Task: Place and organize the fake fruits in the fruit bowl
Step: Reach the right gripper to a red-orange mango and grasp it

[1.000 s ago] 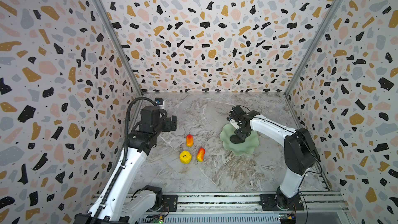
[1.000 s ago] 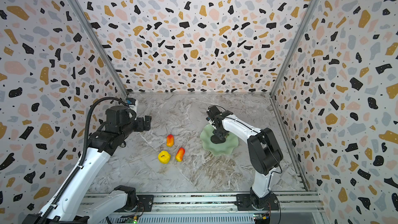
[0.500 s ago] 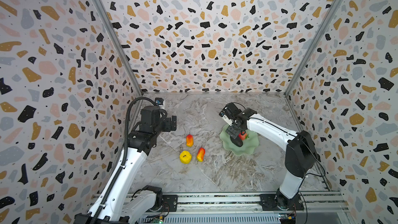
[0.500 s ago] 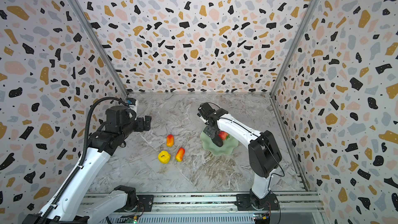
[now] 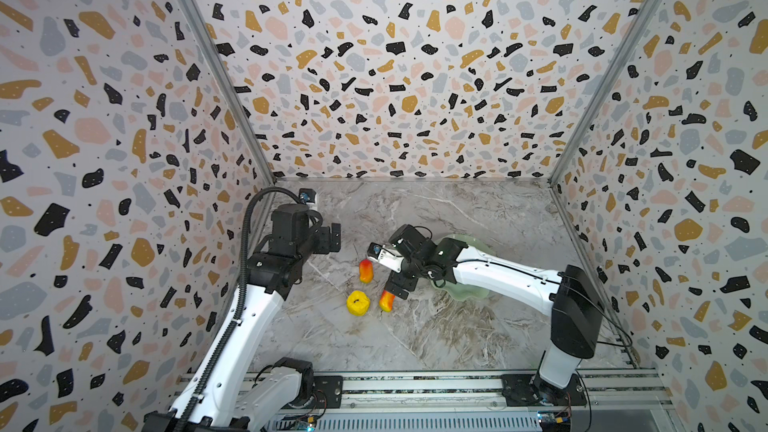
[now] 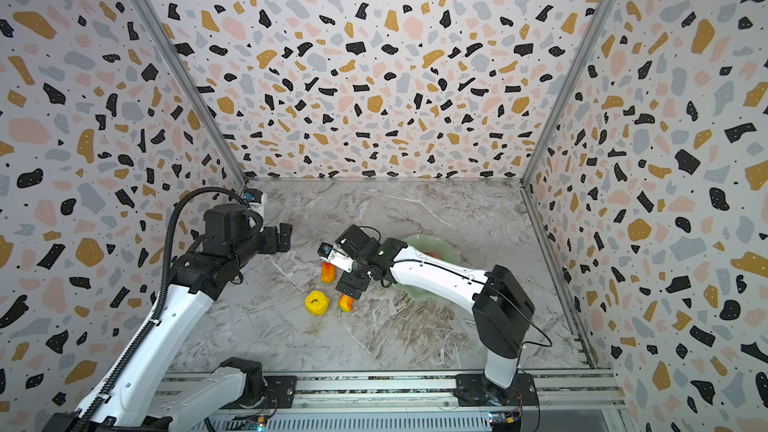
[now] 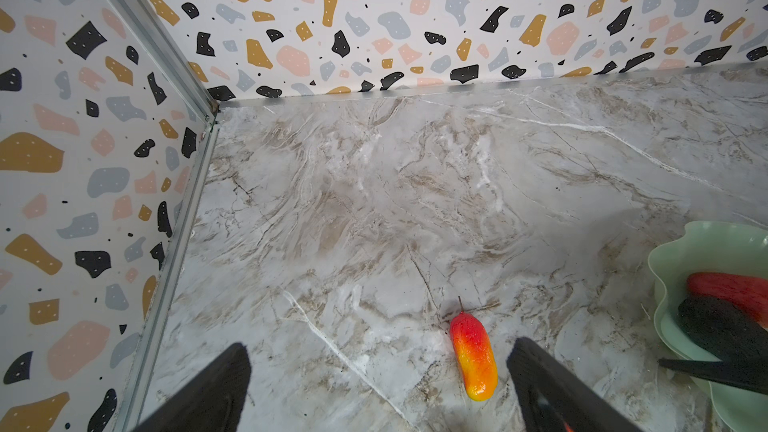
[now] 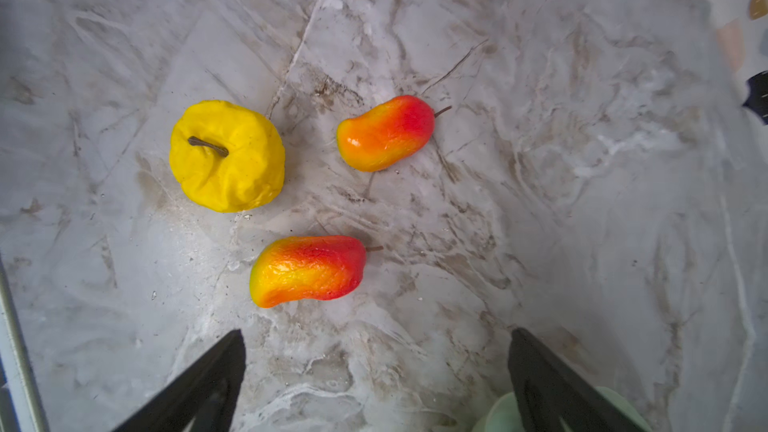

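Two red-yellow mangoes and a bumpy yellow fruit (image 5: 358, 302) (image 6: 317, 303) lie on the marble table. One mango (image 5: 365, 271) (image 6: 328, 272) (image 7: 473, 361) lies farther back. The other mango (image 5: 386, 301) (image 6: 345, 303) (image 8: 307, 270) sits just ahead of my right gripper (image 5: 397, 284) (image 6: 353, 284) (image 8: 376, 367), which hangs open and empty above the table. The mint fruit bowl (image 5: 478, 243) (image 6: 449, 249) (image 7: 665, 268) holds a red strawberry (image 7: 731, 290) and a dark avocado (image 7: 723, 326); my right arm covers most of it in both top views. My left gripper (image 5: 332, 238) (image 6: 284, 236) (image 7: 378, 367) is open and raised at the left.
The right wrist view shows the yellow fruit (image 8: 226, 155), the far mango (image 8: 386, 132) and a bit of the bowl rim (image 8: 498, 413). Terrazzo walls close the table on three sides. A rail (image 5: 415, 384) with both arm bases runs along the front.
My right gripper opened over the bowl, left the strawberry in it, and swung left and down over the nearer mango. The left arm has not moved.
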{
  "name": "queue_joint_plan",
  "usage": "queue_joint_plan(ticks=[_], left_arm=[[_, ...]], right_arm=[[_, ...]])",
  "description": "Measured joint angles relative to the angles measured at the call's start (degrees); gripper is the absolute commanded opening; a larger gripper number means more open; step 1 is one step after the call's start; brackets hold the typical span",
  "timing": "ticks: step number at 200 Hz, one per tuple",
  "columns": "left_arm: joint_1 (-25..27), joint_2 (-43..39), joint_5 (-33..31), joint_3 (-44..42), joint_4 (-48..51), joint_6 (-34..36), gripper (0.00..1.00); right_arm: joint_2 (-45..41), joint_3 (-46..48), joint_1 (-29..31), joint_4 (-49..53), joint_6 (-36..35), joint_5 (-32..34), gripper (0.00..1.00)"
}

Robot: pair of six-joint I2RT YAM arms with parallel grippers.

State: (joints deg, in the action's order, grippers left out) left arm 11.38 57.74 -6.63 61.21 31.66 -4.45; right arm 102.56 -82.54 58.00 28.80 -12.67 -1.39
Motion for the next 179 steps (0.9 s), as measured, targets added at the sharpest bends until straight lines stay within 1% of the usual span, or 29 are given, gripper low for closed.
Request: queue_joint_plan(ticks=[28,51,72,130,147,179], left_arm=[[0.0,0.0,-0.13,0.0,0.0,0.0,1.0],[0.0,0.0,-0.22,0.0,0.0,0.0,1.0],[0.0,-0.15,-0.35,0.0,0.02,0.0,1.0],[0.0,-0.5,-0.37,-0.11,0.02,0.2,1.0],[0.0,-0.5,-0.37,-0.11,0.02,0.28,1.0],[0.0,-0.52,-0.37,-0.11,0.02,0.39,1.0]], right_arm=[[5.2,0.0,1.64,-2.23,2.4,-1.4,0.99],[7.78,0.0,2.6,-3.26,3.78,-2.69,0.99],[9.2,0.02,3.26,-4.07,4.74,-3.56,0.99],[10.67,1.57,3.26,-4.94,5.84,-3.39,1.0],[10.95,1.88,3.23,-5.25,6.05,-3.28,0.96],[11.54,1.92,3.19,-5.95,6.51,-3.23,0.82]])
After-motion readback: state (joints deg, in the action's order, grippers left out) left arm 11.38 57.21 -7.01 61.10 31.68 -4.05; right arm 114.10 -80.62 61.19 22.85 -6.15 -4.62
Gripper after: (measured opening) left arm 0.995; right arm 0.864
